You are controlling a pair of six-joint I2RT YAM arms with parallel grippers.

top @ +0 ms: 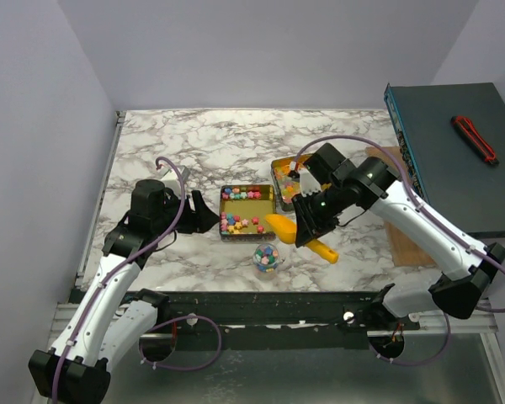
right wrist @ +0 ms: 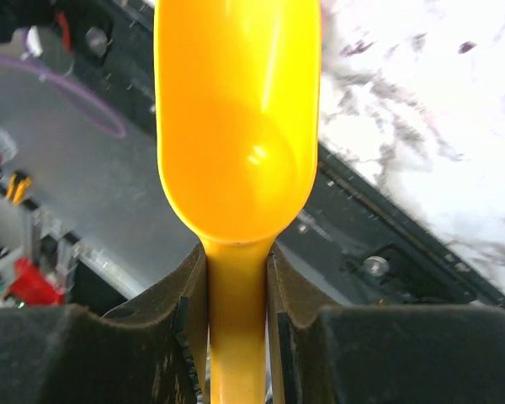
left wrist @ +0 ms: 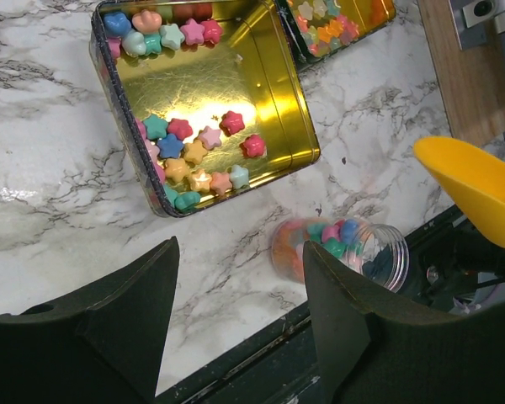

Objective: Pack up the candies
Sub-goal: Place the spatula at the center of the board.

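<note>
Left pincer [left wrist: 240, 263] gapes wide, empty; just ahead a jar [left wrist: 389, 257] of candies [left wrist: 332, 240] sits by the worktop [left wrist: 50, 168] edge, more in the tin [left wrist: 279, 101] beyond. Right pincer [right wrist: 236, 282] clamps the scoop [right wrist: 236, 126] handle, open marble beside it

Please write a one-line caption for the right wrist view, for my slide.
The right hand holds the yellow scoop by its handle, marble table behind.
</note>
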